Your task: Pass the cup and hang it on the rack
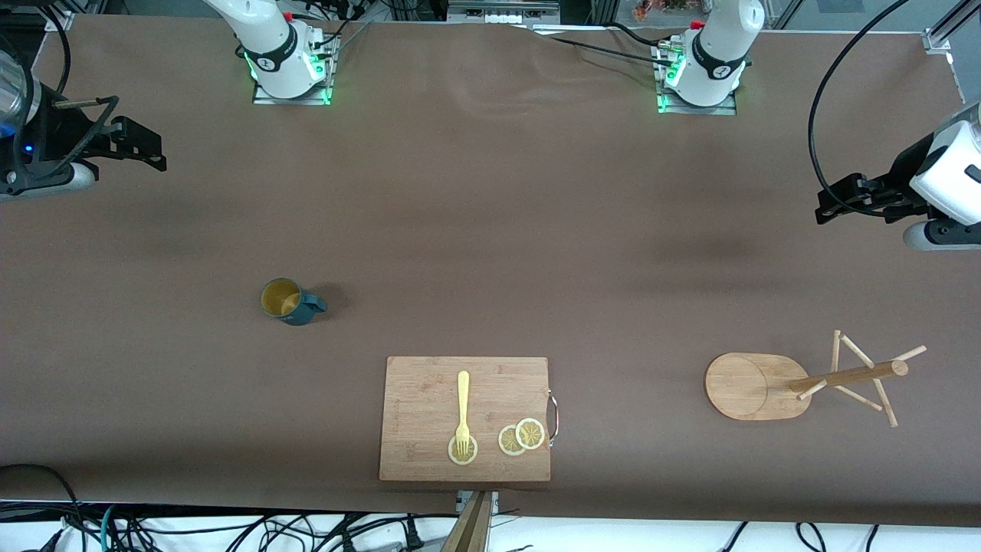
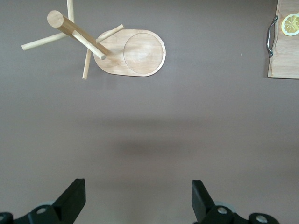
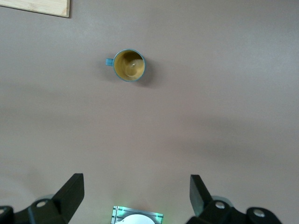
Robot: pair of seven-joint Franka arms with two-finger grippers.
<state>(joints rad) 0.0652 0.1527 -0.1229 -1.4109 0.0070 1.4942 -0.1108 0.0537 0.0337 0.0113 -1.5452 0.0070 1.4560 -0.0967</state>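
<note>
The cup [image 1: 290,301], dark teal with a yellow-ochre inside, stands upright on the brown table toward the right arm's end, its handle pointing toward the left arm's end. The right wrist view looks down into the cup [image 3: 129,65]. The rack [image 1: 797,381], a light wooden mug tree, stands on its oval base toward the left arm's end; its base, post and pegs show as the rack [image 2: 133,53] in the left wrist view. My right gripper [image 1: 149,146] hangs open and empty over its end of the table, well away from the cup. My left gripper [image 1: 828,203] hangs open and empty over its own end, apart from the rack.
A wooden cutting board [image 1: 465,383] with a metal handle lies near the front edge, between cup and rack. On it lie a yellow fork [image 1: 463,406] and lemon slices [image 1: 521,437]. Both arm bases stand along the table's back edge. Cables run below the front edge.
</note>
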